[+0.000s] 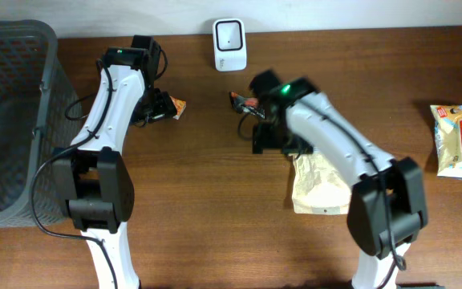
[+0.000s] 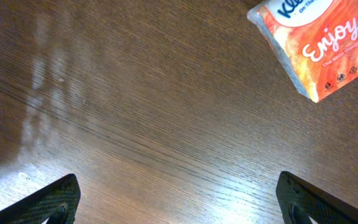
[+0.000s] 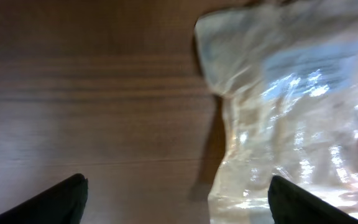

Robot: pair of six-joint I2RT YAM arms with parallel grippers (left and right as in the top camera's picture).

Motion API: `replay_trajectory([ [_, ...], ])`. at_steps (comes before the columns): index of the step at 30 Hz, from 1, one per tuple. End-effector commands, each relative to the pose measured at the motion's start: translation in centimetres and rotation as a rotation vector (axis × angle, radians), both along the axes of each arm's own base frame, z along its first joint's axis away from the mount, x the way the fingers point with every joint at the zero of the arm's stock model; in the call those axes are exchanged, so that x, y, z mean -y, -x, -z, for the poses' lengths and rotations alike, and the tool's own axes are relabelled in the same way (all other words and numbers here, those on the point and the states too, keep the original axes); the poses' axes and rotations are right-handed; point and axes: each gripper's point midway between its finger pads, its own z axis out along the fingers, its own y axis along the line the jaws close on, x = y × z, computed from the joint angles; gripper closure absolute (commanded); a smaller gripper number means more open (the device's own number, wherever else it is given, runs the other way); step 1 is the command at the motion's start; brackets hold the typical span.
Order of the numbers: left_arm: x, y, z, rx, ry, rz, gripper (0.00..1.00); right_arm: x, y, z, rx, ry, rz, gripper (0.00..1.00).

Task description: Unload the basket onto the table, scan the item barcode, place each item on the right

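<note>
Fingers (image 2: 55, 202) on the left gripper (image 2: 179, 205) are spread wide and hold nothing. Brown table (image 2: 135, 112) shows between them. An orange tissue pack (image 2: 319, 43) lies on the wood past the fingers, off to one side, and does not touch them. From above, this pack peeks out just to the right of the left gripper, on the far part of the table.

The right gripper (image 3: 179, 202) has its fingers (image 3: 61, 199) wide apart too. The picture from that wrist is blurry. A pale plastic bag (image 3: 291, 112) lies on the table under it, closer to one finger than the other. The fingers are not pinching the bag. From above, the bag (image 1: 319, 189) looks pale and flat. It lies on the near side of the table, a bit right of the middle, partly hidden under the right arm.

The white scanner (image 1: 229, 44) stands at the far edge of the table, in the middle. It is well apart from the bag.

A small dark and orange thing (image 1: 243, 100) sits just beside the far end of the right arm. I cannot tell what it is.

A gray basket (image 1: 14, 48) stands on the left side. A snack packet (image 1: 455, 140) lies far off on the right, away from both arms.
</note>
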Motion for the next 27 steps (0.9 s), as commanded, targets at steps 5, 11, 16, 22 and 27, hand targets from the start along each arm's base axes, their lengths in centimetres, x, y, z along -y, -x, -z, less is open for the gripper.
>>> replay_trajectory([
  [5, 0.0, -0.1, -0.2, 0.009, -0.003, -0.009, 0.01, 7.2, 0.6, -1.9, -0.119, -0.053, -0.050, 0.02],
  [11, 0.0, -0.1, -0.2, 0.009, -0.003, -0.009, 0.01, 10.7, 2.8, 3.5, -0.200, 0.023, 0.004, 0.01],
  [16, 0.0, -0.1, -0.2, 0.009, -0.003, -0.009, 0.01, 10.9, 4.0, 7.6, -0.195, 0.022, 0.006, 0.01],
  [22, 0.0, -0.1, -0.2, 0.009, -0.003, -0.009, 0.01, 10.7, 2.8, 10.1, -0.105, 0.009, 0.005, 0.14],
  [27, 0.0, -0.1, -0.2, 0.009, -0.003, -0.009, 0.01, 10.5, 1.6, 10.8, -0.045, 0.000, 0.008, 0.37],
])
